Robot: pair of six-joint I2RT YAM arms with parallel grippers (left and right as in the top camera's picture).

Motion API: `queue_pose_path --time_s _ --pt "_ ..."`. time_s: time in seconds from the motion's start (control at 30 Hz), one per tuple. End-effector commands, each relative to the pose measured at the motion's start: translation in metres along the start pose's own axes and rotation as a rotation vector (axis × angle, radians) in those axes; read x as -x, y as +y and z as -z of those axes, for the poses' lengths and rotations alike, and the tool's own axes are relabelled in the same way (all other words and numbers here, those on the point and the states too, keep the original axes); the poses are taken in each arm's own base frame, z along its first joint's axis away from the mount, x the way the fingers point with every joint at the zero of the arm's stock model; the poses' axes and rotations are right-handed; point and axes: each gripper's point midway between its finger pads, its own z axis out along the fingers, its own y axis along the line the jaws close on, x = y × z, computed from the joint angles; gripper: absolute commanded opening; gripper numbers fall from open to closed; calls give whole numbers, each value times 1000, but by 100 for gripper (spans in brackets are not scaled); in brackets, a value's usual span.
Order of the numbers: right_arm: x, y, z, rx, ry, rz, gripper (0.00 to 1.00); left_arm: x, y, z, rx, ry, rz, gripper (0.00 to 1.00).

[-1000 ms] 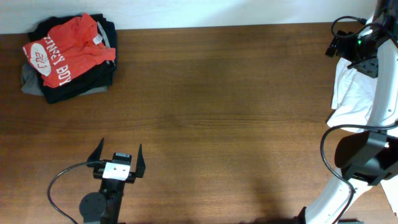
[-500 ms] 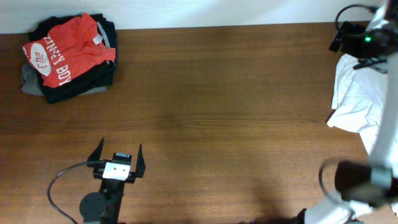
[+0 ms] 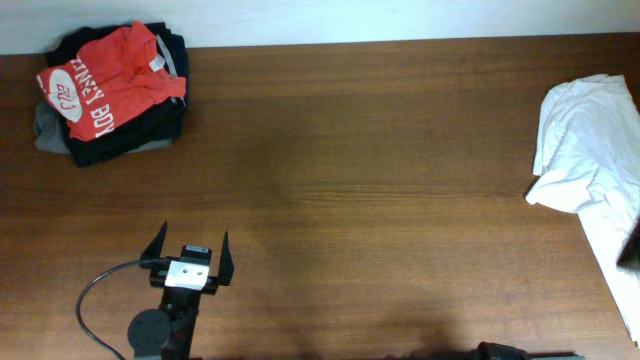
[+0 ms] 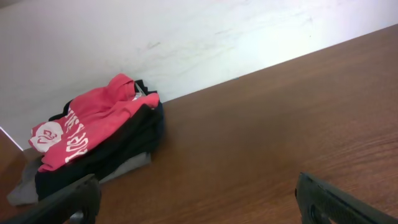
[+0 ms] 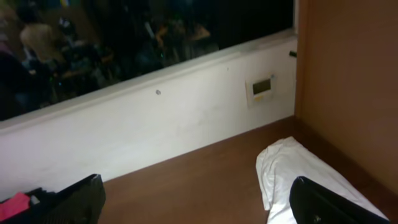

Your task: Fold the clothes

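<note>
The red-orange T-shirt (image 3: pixel 110 85) with white lettering lies folded on top of a black-and-grey garment pile (image 3: pixel 125 140) at the table's far left corner. It also shows in the left wrist view (image 4: pixel 87 127) and as a sliver in the right wrist view (image 5: pixel 12 205). My left gripper (image 3: pixel 192 235) is open and empty near the front edge, well short of the shirt; its fingers frame bare wood in the left wrist view (image 4: pixel 196 180). My right gripper (image 5: pixel 198 182) is open and empty, held high above the table's right side. It is out of the overhead view.
A crumpled white cloth (image 3: pixel 585 150) lies at the table's right edge and also shows in the right wrist view (image 5: pixel 292 168). A white wall (image 4: pixel 186 43) runs along the far edge. Brown tabletop (image 3: pixel 360 180) lies between the pile and the white cloth.
My right arm, which was over the white cloth at the far right, has moved out of the overhead view. The left arm and the shirt have not moved.
</note>
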Motion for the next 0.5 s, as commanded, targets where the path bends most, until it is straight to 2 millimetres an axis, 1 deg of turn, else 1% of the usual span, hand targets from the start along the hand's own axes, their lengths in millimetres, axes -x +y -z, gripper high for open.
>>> queue_pose_path --time_s 0.0,0.03,0.07,0.13,0.17,0.27,0.3,0.33,0.4,0.43,0.47 --pt "-22 -4 15 24 27 20 98 -2 2 0 13 2 0 99" --pt "-33 -5 18 30 44 22 98 -2 2 0 13 2 0 99" --pt "-51 -9 19 37 67 25 98 -2 2 0 13 2 0 99" --pt "-81 -13 14 49 102 28 98 -2 2 0 13 2 0 99" --pt "-98 -14 8 70 107 31 98 -2 2 0 13 2 0 99" --pt "-139 -11 -12 164 58 36 98 -2 2 0 13 2 0 99" --pt "-156 -11 -19 185 48 37 98 -2 2 0 13 2 0 99" --pt "-184 -15 -31 191 53 37 98 -2 2 0 13 2 0 99" --pt "-217 -20 -49 192 54 37 98 -2 2 0 13 2 0 99" --pt "-229 -20 -55 204 48 37 98 -2 2 0 13 2 0 99" --pt "-248 -17 -68 241 31 36 98 -2 2 0 13 2 0 99"
